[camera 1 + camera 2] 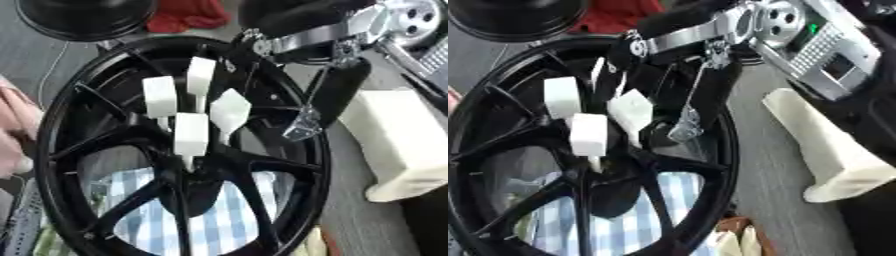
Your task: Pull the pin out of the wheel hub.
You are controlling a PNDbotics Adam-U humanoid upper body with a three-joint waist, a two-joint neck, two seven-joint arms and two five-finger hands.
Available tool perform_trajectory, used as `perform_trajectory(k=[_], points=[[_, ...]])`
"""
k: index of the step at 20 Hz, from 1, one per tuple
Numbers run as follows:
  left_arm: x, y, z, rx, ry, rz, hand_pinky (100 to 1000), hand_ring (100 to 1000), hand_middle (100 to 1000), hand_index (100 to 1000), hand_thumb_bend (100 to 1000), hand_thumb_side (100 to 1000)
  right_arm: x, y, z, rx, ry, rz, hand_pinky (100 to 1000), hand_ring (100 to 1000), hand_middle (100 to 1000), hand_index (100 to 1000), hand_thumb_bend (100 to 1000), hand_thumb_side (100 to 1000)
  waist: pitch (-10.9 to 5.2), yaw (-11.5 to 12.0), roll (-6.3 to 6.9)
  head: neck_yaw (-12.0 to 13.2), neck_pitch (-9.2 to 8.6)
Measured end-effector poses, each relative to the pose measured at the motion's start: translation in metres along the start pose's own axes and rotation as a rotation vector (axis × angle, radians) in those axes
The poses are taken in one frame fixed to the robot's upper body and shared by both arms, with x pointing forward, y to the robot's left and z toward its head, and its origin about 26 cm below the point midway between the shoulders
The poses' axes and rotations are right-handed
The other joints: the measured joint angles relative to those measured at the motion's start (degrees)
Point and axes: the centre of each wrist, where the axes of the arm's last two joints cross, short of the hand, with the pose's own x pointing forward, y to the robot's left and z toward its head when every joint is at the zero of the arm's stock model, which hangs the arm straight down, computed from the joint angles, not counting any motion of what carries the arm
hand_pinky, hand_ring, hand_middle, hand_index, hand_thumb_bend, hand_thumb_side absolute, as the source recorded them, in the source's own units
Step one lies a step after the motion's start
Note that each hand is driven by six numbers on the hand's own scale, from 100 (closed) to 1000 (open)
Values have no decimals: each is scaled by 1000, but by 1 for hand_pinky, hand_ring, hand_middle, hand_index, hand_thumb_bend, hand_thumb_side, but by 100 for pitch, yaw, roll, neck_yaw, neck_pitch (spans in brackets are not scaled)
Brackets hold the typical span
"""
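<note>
The wheel hub (79, 150) is glossy black, its spokes black too. Four pins (191, 134) standing in it are white. The right hand (337, 95) is black with silver metal joints. Behind the spokes shows a blue-and-white checked cloth (219, 220). A red cloth (185, 15) lies beyond, and a cream block (402, 140) beside the grey surface (772, 165).

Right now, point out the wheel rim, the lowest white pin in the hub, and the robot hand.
wheel rim (322, 165), left eye view, on its right-hand edge.
lowest white pin (191, 134), left eye view, on its blocky head.
right robot hand (677, 20), right eye view, on a black finger over the rim's top.
</note>
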Motion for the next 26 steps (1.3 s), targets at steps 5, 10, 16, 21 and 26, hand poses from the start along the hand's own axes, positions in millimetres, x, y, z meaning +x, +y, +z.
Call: perform_trajectory(k=[5, 10, 16, 21, 26], points=[[1, -1, -2, -1, -6, 3, 873, 645, 671, 766, 100, 718, 2, 1, -4, -10, 10, -16, 847, 866, 772, 841, 412, 100, 6, 30, -24, -18, 0], [1, -1, -3, -3, -9, 5, 873, 644, 671, 766, 100, 720, 2, 1, -6, -31, 31, -27, 849, 876, 790, 845, 412, 100, 53, 56, -33, -24, -4], [1, -2, -4, -4, -13, 7, 873, 643, 670, 766, 100, 723, 2, 1, -6, -51, 51, -35, 849, 881, 799, 843, 414, 100, 140, 107, -71, -37, -61], [1, -2, -5, -4, -15, 7, 874, 642, 669, 766, 100, 727, 2, 1, -6, -56, 56, -40, 849, 882, 800, 839, 417, 100, 204, 148, -124, -46, -102], [1, -3, -5, -7, -14, 7, 874, 641, 669, 766, 100, 728, 1, 4, -7, -58, 64, -51, 849, 880, 796, 835, 418, 100, 238, 162, -137, -68, -104]])
